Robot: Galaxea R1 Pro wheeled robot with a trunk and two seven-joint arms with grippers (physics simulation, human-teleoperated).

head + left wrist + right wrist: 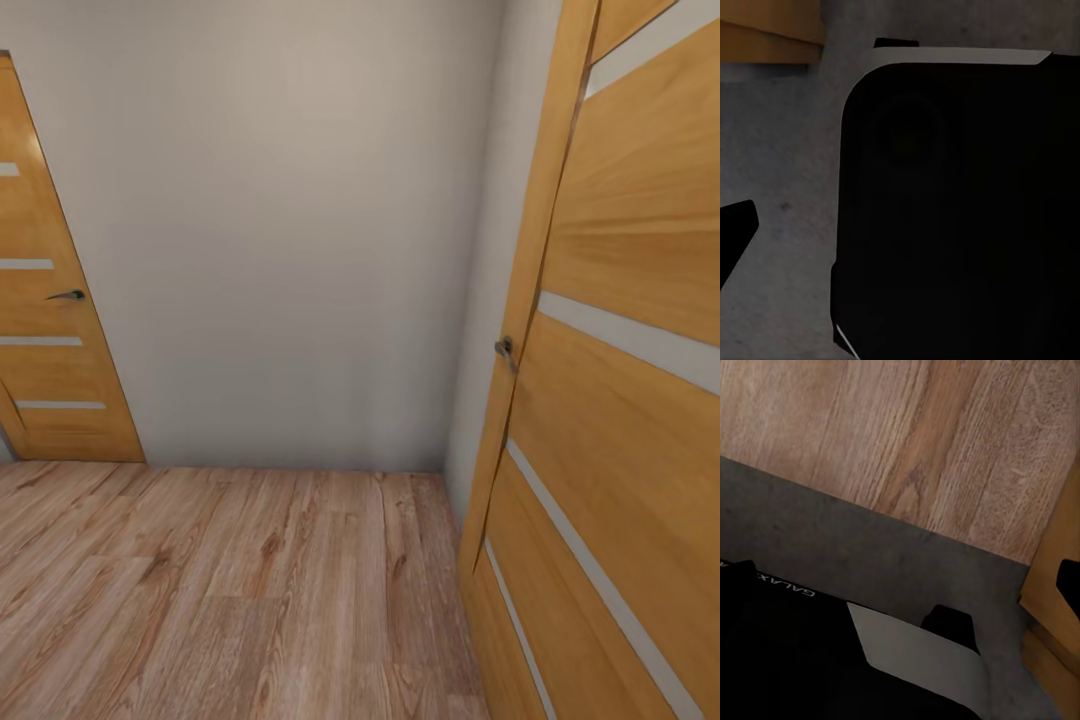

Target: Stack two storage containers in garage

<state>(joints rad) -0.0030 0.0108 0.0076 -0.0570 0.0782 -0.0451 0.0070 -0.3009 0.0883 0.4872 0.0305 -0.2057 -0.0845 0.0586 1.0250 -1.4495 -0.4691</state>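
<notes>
A grey wall (290, 230) fills the centre, wood plank floor (220, 590) along the bottom, and wooden doors stand at left (50, 330) and right (620, 400). Whether either arm's fingers are wide or narrow, I cannot tell.

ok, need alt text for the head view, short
A plain grey-white wall fills the middle, above a light wood plank floor. An open orange-wood door with pale horizontal strips and a metal handle stands close at the right edge. A matching closed door sits at the far left.
</notes>
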